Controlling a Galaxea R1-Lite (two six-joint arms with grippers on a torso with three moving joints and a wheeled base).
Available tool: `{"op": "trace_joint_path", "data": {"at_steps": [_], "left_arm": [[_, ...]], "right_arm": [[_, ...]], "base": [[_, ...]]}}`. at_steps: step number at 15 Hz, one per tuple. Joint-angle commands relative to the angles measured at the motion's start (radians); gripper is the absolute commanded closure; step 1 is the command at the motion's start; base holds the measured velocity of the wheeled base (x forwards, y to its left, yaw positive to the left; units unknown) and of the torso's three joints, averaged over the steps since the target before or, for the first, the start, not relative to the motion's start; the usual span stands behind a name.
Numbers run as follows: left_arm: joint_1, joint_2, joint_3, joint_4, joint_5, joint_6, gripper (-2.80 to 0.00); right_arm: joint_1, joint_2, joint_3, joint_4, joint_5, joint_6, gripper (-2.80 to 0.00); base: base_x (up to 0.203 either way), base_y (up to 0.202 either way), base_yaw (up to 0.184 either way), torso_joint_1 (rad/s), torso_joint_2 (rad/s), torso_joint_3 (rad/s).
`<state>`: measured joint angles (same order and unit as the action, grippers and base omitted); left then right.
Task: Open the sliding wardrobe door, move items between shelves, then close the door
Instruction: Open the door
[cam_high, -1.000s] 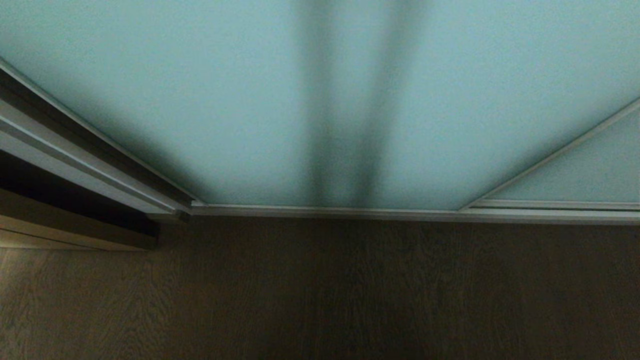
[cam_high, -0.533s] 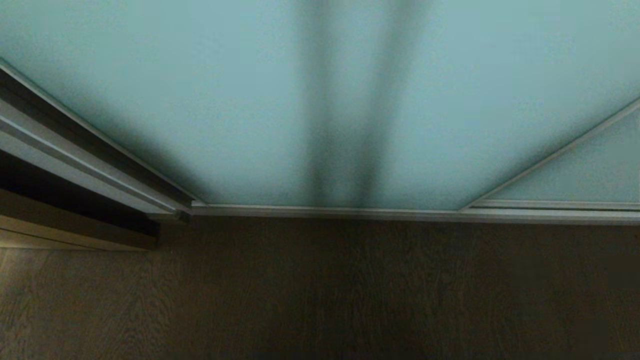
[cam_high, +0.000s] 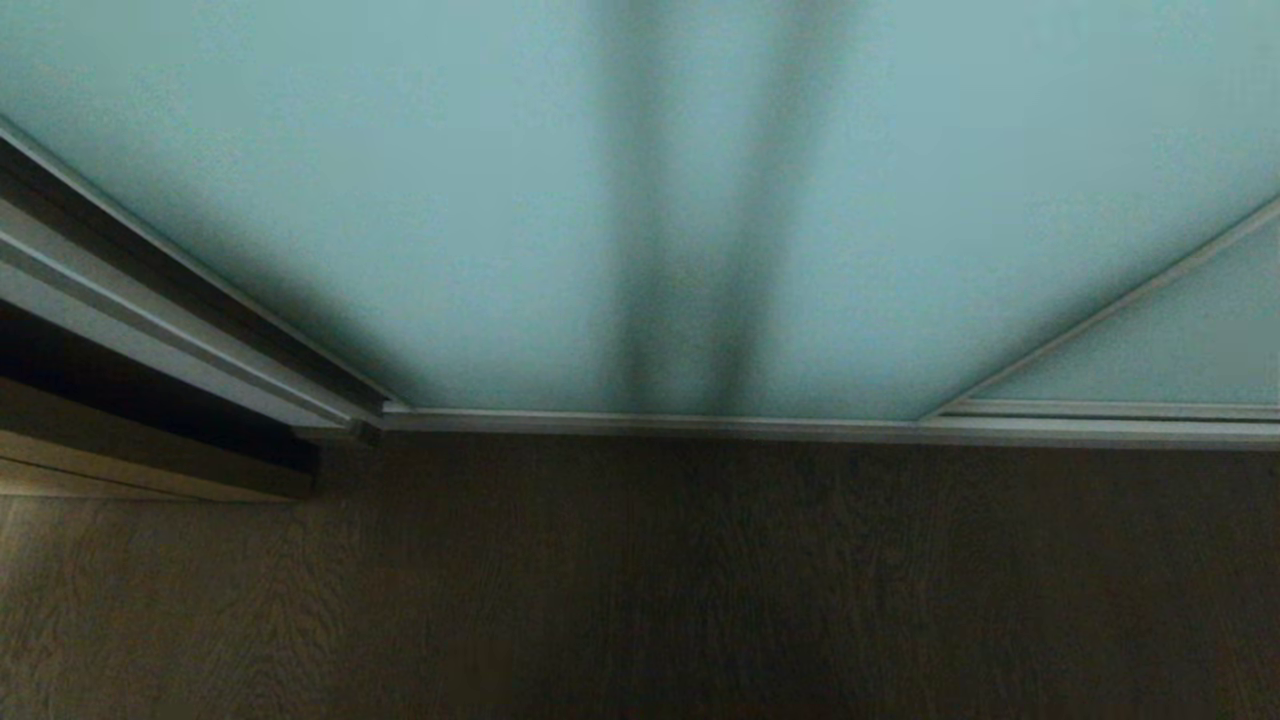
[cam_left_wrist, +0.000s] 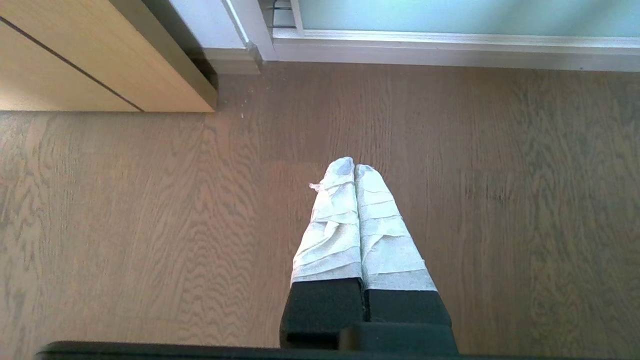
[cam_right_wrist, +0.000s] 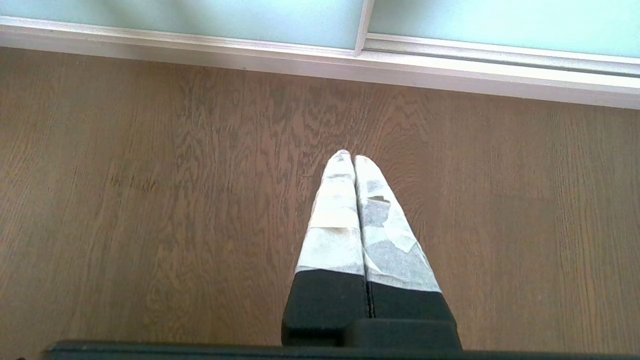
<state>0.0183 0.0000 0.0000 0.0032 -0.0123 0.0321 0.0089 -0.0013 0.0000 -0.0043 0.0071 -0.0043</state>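
Door (cam_high: 480, 200): closed, filling 12 o'clock. Floor (cam_high: 640, 580): 6 o'clock. Left claw (cam_left_wrist: 354, 170), right claw (cam_right_wrist: 348, 156): fingers pressed together, empty, above floor.

From your left wrist camera you looked down at the left gripper (cam_left_wrist: 354, 169), whose two fingers (cam_left_wrist: 332, 225) (both wrapped in pale, wrinkled tape above black bases) were pressed together along their length with nothing between them. They hung over the brown wood-grain floor (cam_left_wrist: 125, 215) and touched nothing. Beyond the tips ran the silver bottom frame of the sliding wardrobe door (cam_left_wrist: 450, 20), with a strip of its frosted blue-green glass above it. Off to one side of that stood a beige wooden cabinet front (cam_left_wrist: 75, 60), its corner meeting the floor beside a white frame post (cam_left_wrist: 235, 30).
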Motion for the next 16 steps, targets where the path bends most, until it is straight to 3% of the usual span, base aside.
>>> {"op": "trace_joint_path", "data": {"at_steps": [1, 16], "left_arm": [[0.001, 0.003, 0.0, 0.0, 0.0, 0.0, 0.0], [0.002, 0.003, 0.0, 0.0, 0.0, 0.0, 0.0]], "right_arm": [[0.0, -0.003, 0.0, 0.0, -0.001, 0.0, 0.0], [0.0, -0.003, 0.001, 0.0, -0.001, 0.001, 0.0]], "base": [[0.0, 0.0, 0.0, 0.0, 0.0, 0.0], [0.0, 0.0, 0.0, 0.0, 0.0, 0.0]]}}
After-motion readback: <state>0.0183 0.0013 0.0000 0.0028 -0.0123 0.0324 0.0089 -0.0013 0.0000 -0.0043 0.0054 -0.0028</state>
